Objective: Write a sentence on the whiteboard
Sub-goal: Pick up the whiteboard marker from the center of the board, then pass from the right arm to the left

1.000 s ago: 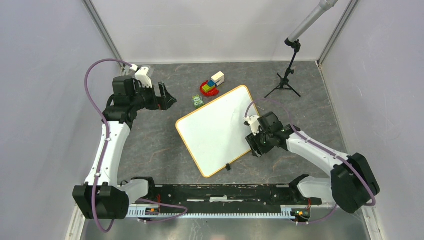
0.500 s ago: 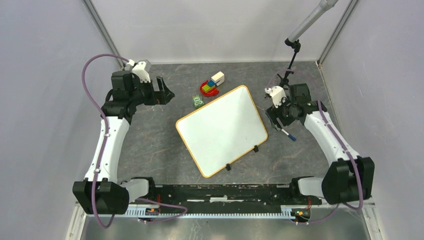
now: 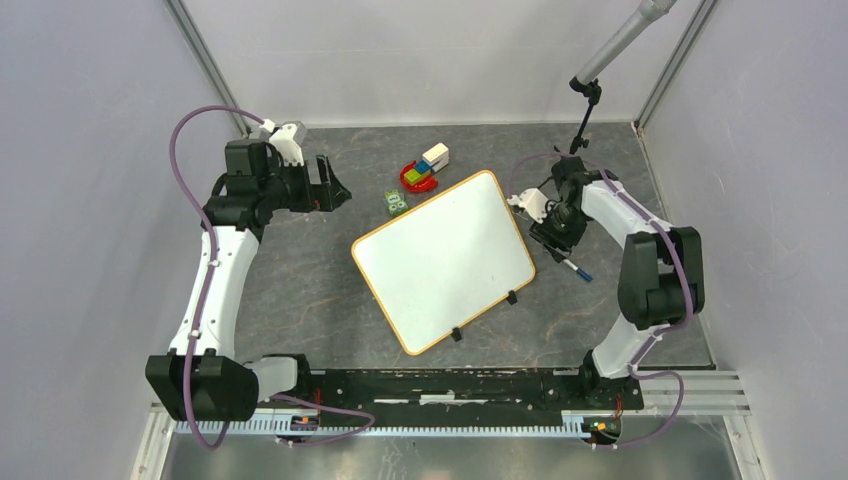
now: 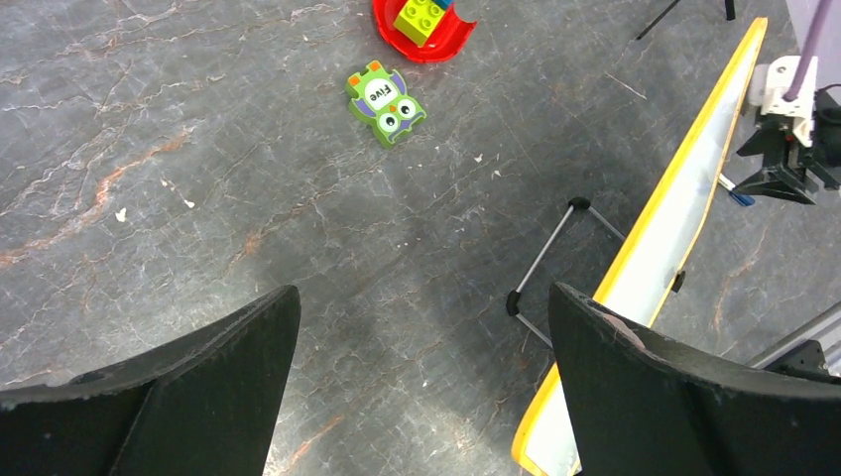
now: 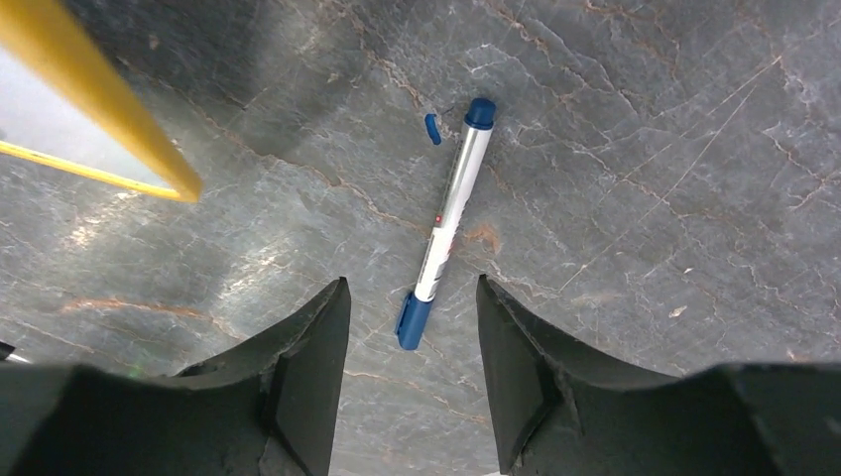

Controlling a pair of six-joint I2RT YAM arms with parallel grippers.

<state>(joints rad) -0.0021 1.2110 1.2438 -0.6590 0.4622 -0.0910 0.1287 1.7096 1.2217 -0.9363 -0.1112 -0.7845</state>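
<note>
- Grey marbled tabletop (image 3: 300,290), pale walls on three sides.
- At the right gripper (image 5: 412,288): pointed down at the stone, jaws parted to a middling gap, nothing between them.
- Straight below that gap, a marker (image 5: 448,220) lying flat on the table, silver barrel with blue at both ends, touched by neither finger.
- Just beside its far end, a tiny blue fragment (image 5: 432,128).
- Up and to the left in the same wrist view, one yellow-rimmed corner of the whiteboard (image 5: 99,119).
- From above, same gripper (image 3: 555,232) just off the board's right edge, marker (image 3: 575,270) on the table near that edge.
- Mid-table, the whiteboard (image 3: 440,260) turned at a slant, yellow-orange rim all round, two black clips (image 3: 456,334) on its near edge, face showing plain white from above.
- Well to the left of the board, the left gripper (image 3: 330,188); in its own view (image 4: 421,297) jaws spread wide, empty, over bare stone.
- Ahead of those jaws, a green owl tile (image 4: 386,102) marked "Five", and past it a red toy boat (image 4: 424,25) carrying blocks.
- To their right, the board's rim seen edge-on (image 4: 684,208), with a thin wire stand (image 4: 555,263) with black feet just beside it.
- Far right corner: a black tripod (image 3: 570,168).
</note>
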